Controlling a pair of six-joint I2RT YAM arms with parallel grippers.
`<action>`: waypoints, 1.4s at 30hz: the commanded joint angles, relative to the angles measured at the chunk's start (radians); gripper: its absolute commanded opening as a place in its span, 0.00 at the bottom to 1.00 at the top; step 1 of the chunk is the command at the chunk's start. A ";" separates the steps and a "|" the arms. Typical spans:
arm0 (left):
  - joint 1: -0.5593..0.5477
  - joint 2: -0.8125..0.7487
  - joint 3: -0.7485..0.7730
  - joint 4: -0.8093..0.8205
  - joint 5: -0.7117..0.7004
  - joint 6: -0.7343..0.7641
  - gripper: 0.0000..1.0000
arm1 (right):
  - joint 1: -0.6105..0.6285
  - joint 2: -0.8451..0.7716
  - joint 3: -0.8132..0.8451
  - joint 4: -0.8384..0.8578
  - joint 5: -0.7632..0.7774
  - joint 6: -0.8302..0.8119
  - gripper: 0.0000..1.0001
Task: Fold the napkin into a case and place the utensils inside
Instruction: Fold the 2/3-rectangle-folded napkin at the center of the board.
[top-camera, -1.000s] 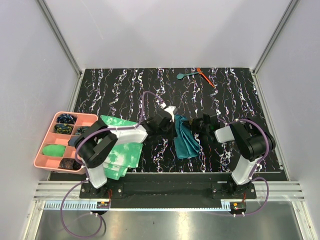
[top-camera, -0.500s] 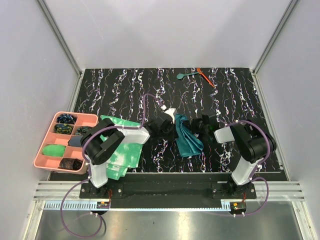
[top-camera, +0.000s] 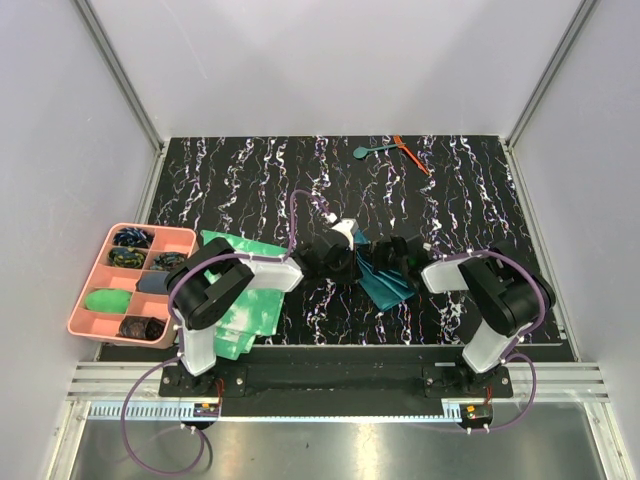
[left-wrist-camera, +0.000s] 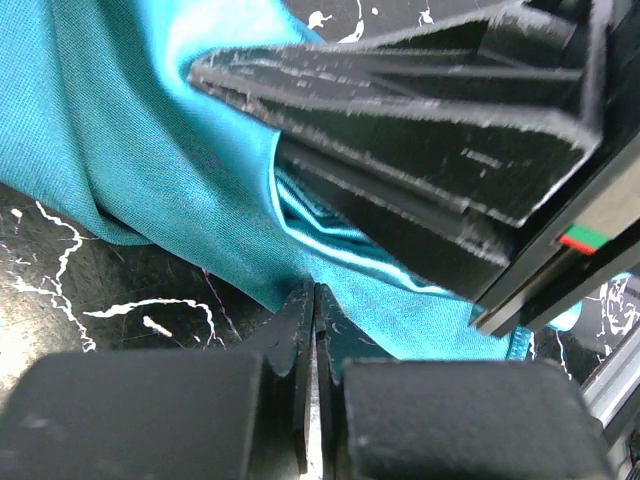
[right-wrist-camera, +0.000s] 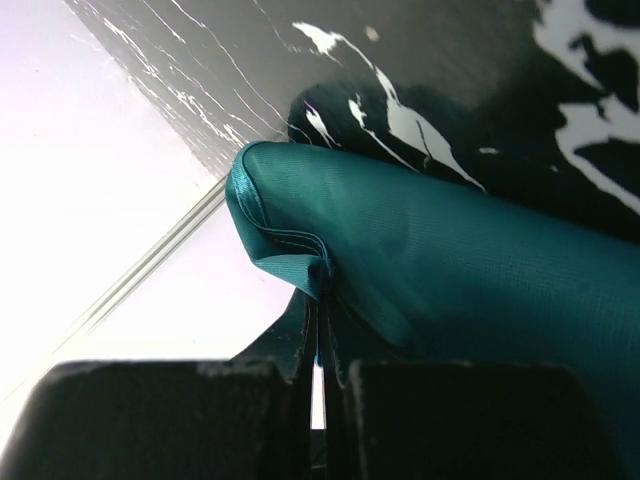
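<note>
Teal cloth, the napkin (top-camera: 388, 283), is bunched into a narrow, crumpled strip near the middle of the black marbled table (top-camera: 250, 180), caught between the two arms. The left tool (left-wrist-camera: 314, 300) has its fingers pressed together on a thin edge of the cloth, at the strip's left side. The right tool (right-wrist-camera: 322, 300) is likewise clamped tight, biting a rolled, hemmed fold from the right. The two grips sit very close to each other. I judge this is meant to give each arm a separate layer or corner, so that drawing them apart spreads the cloth flat for a clean fold. As it lies now the napkin is gathered rather than folded, and no case has taken shape.

The utensils wait at the far edge of the table, well apart from the work. There the teal spoon (top-camera: 368, 151) lies just left of the orange-red stick (top-camera: 412, 155), probably so that the cloth can be dragged about without knocking them. At the near left, a pink tray (top-camera: 90, 300) and the green-and-white tie-dye cloths (top-camera: 245, 305) lie under the left arm, taking no part in the job.

The thin pinches may slip if the cloth is pulled taut too sharply.
</note>
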 joint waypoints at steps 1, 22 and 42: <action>-0.006 0.007 -0.028 0.028 -0.015 0.018 0.02 | 0.015 0.000 0.003 0.031 0.046 0.042 0.00; 0.118 -0.171 -0.033 -0.102 0.059 0.061 0.68 | 0.015 0.118 -0.005 0.140 -0.010 -0.020 0.00; 0.121 -0.056 0.067 -0.118 -0.067 -0.002 0.79 | 0.015 0.124 0.003 0.148 -0.028 -0.020 0.00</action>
